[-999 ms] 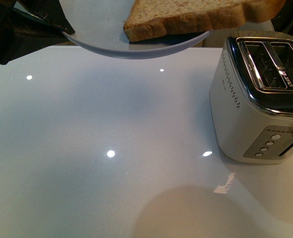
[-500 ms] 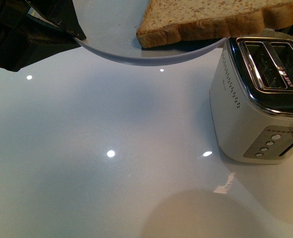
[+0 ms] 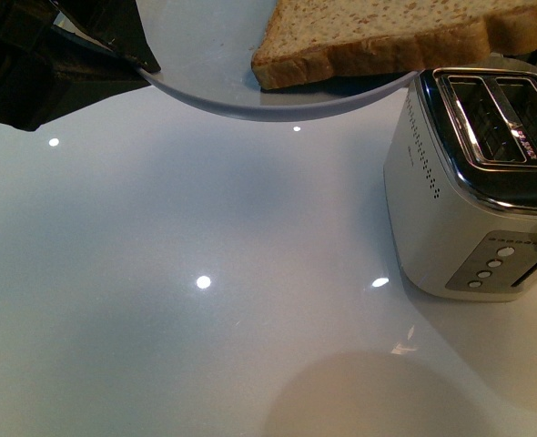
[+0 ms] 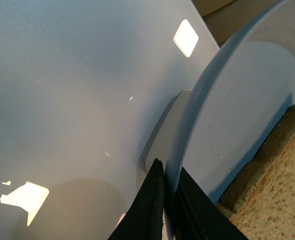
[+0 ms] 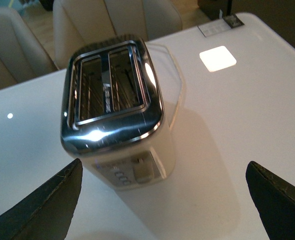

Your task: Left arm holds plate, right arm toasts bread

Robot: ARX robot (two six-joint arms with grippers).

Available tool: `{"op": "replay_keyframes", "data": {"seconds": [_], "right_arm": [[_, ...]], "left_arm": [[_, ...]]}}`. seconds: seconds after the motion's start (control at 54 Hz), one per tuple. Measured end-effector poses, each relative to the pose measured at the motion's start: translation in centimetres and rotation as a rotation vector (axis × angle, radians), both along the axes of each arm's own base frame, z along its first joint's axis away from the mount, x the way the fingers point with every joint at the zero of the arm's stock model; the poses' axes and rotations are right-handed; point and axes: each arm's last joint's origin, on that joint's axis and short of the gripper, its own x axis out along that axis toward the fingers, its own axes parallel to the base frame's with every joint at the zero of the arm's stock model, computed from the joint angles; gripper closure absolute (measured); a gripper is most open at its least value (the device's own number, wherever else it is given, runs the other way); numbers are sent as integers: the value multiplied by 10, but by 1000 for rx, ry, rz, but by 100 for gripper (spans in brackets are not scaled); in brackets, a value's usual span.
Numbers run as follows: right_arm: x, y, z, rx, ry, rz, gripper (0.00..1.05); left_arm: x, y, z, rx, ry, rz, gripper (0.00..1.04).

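The bread (image 3: 378,36), a speckled brown slice with a tan crust, lies flat on the plate (image 3: 205,45), which is held in the air above the table (image 3: 159,273) at the far side of the front view. The slice sits toward the plate's right half, and its right end reaches past the rim on the toaster's side. The left gripper (image 4: 170,175) grips the plate at its left edge: in the left wrist view its two dark fingers (image 4: 150,210) stand narrow, one on each face of the rim, pinching it between them. The toaster (image 5: 117,125), cream-bodied with a chrome top and two slots facing up, stands on the table to the right, its far-left upper corner just below the plate's rim in the front view; a row of round buttons and a lever show on its front face. The right gripper (image 5: 163,167) hangs on the near side of the toaster, higher than it, with its fingers spread wide, holding nothing. Pale chairs (image 5: 112,15) stand beyond the table's far edge.
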Motion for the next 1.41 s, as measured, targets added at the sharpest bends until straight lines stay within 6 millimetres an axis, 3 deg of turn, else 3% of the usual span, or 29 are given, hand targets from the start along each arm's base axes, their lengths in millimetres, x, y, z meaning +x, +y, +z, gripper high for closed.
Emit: {"op": "replay_keyframes", "data": {"seconds": [0.296,0.426,0.537,0.777,1.184,1.406], "right_arm": [[59,8,38,157,-91,51,9],[95,28,50,308,-110,105,9],[113,54,52,397,-89,137,9],[121,92,39,515,-31,195,9],[124,104,31,617,-8,210,9],[123,107,32,626,-9,222,40]], "left_arm": [[0,0,0,2,-1,2,102],[0,0,0,1,-1,2,102],[0,0,0,2,-1,2,102],[0,0,0,2,-1,2,102],[0,0,0,2,-1,2,102],[0,0,0,2,-1,2,102]]}}
